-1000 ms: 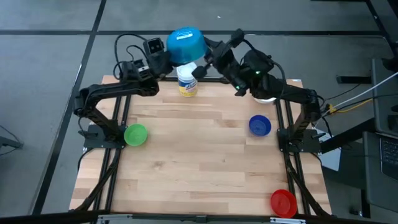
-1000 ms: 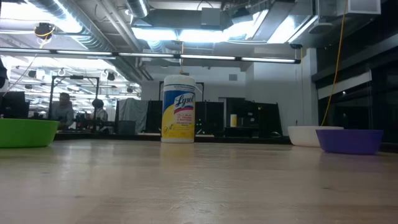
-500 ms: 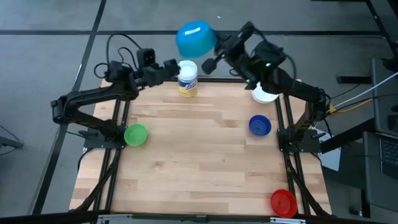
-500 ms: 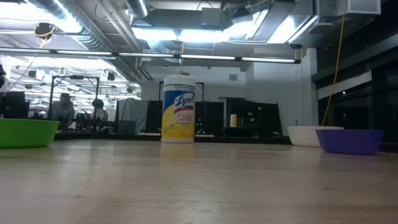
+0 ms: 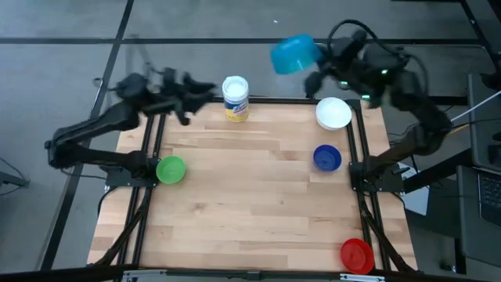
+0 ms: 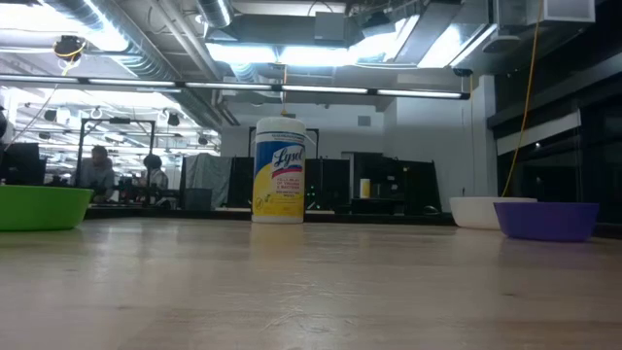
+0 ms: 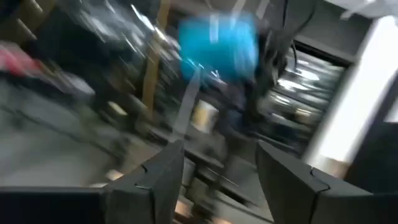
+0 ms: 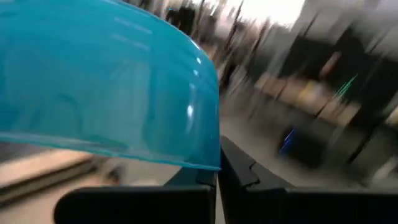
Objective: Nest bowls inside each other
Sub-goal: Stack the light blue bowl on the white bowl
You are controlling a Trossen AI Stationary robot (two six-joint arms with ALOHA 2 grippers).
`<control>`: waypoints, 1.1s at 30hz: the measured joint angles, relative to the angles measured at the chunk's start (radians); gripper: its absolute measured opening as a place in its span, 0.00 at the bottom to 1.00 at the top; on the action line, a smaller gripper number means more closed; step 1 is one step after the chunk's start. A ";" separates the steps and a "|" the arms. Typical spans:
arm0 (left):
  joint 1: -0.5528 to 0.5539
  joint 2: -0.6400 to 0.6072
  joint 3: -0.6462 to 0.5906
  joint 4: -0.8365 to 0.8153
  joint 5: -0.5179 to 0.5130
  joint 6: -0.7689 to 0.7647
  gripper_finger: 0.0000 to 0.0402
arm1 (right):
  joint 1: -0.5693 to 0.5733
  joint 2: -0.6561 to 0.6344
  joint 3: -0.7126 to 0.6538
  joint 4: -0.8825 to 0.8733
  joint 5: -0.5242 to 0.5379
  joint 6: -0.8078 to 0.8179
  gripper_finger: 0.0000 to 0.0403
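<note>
The light blue bowl [image 5: 294,53] hangs in the air beyond the table's far edge, with my right gripper [image 5: 315,69] shut on it; it fills the upper left of the right wrist view [image 8: 106,81]. My left gripper [image 5: 205,88] is open at the far left, left of the white canister [image 5: 236,98], with nothing between its fingers [image 7: 163,174]. The white bowl [image 5: 333,112], the dark blue bowl [image 5: 327,157], the green bowl [image 5: 171,169] and the red bowl [image 5: 356,254] each sit apart on their bases on the wooden table. My right gripper pinches the light blue bowl's rim [image 8: 208,163] between its two shut fingers, one finger [image 8: 239,171] showing beside the wall. The fingers come about level from the table's right side. The bowl is lifted clear and tilted.
The canister [image 6: 279,170] stands upright at the far edge's middle. In the low view the green bowl [image 6: 39,207] is at the left, the white bowl [image 6: 481,211] and dark blue bowl [image 6: 546,220] at the right. Bare wood lies across the table's middle and near left.
My right gripper has carried the light blue bowl from above the canister toward the table's right, along the far edge, and the bowl has tipped. My left gripper has come away from the bowl and drawn back toward the table's left edge, turning as it went.
</note>
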 joint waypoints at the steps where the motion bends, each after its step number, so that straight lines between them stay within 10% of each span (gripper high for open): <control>1: -0.002 -0.032 0.000 -0.019 -0.045 0.048 0.48 | -0.009 -0.023 0.000 -0.114 -0.037 0.093 0.00; 8: -0.003 -0.132 0.073 -0.210 -0.252 0.327 0.48 | -0.047 -0.072 -0.004 -0.718 -0.283 0.532 0.00; 33: -0.107 0.070 0.397 -0.305 -0.212 0.549 0.48 | -0.806 -0.201 -0.978 -0.439 -0.750 0.413 0.00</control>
